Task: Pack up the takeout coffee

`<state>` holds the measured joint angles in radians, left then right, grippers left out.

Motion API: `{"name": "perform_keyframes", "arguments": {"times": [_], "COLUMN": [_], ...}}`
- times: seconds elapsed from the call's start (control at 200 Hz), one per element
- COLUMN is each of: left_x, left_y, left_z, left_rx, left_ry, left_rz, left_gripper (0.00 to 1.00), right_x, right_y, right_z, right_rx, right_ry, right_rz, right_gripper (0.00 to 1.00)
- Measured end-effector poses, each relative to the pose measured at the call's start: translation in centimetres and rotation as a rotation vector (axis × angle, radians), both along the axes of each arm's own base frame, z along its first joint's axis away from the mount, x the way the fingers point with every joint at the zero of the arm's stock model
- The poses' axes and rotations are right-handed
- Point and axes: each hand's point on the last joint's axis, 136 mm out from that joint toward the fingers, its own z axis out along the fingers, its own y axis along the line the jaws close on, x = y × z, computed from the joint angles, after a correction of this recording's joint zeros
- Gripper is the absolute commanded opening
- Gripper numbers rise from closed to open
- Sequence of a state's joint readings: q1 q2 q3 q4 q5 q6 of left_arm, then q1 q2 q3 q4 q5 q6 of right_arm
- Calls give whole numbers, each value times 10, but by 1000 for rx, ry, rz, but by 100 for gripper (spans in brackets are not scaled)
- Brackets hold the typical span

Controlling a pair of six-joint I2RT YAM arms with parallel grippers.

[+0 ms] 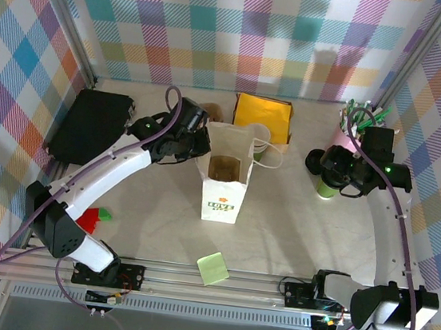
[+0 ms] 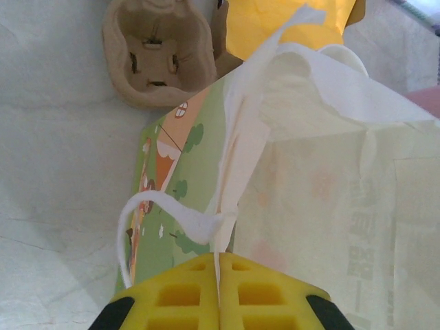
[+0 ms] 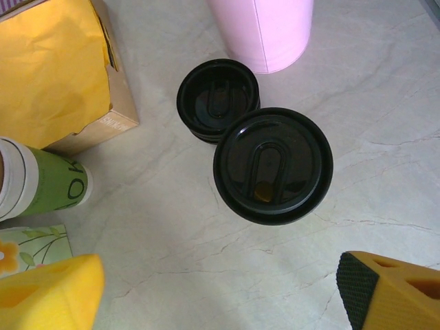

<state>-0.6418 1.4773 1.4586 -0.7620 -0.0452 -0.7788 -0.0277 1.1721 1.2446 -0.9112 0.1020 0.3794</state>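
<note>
Paper bag point(image 2: 330, 206): hold rim in closed left pincer point(image 2: 218, 285); lower open right pincer point(image 3: 220, 292) squarely around black-lidded cup point(image 3: 273, 165).

The larger black lid point(image 3: 273, 165) at frame centre and the smaller black lid point(image 3: 218, 100) just above it are glossy moulded plastic. The pink cup point(image 3: 265, 31) at the top is smooth with a soft sheen. The paper cup point(image 3: 48, 184) at left looks matt. The yellow paper point(image 3: 48, 75) is crumpled and lies in a brown cardboard box point(image 3: 118, 103). The bench point(image 3: 172, 234) is smooth, pale and marble-veined. The cup carrier point(image 2: 155, 51) is rough, fibrous pulp. The white paper bag point(image 2: 330, 172) is thin, creased and semi-translucent. The left hand's fingers point(image 2: 179, 297) are matt yellow plastic.
</note>
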Motion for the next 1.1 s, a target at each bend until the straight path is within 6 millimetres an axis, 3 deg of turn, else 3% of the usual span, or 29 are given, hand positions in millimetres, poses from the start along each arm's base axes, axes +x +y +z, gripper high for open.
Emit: {"name": "perform_keyframes", "arguments": {"times": [0.165,0.48,0.725,0.855,1.1], "left_x": [-4,-7,-8,-12,-23], "left_y": [-7,-13,-11,-10,-8], "left_z": [0,4,6,16,43], "left_rx": [-72,-134,-124,-115,-128], "left_ry": [2,-6,-14,-36,-109], "left_rz": [37,74,63,27,-45], "left_gripper": [5,12,34,42,44], "right_x": [2,12,23,26,28], "right_y": [-8,-10,-11,-13,-16], "right_z": [-7,-42,-71,-80,-79], "right_rx": [-5,-28,-57,-69,-72], "right_ry": [22,131,213,247,249], "right_rz": [-21,14,57,67,62], "right_gripper": [89,92,97,98,94]}}
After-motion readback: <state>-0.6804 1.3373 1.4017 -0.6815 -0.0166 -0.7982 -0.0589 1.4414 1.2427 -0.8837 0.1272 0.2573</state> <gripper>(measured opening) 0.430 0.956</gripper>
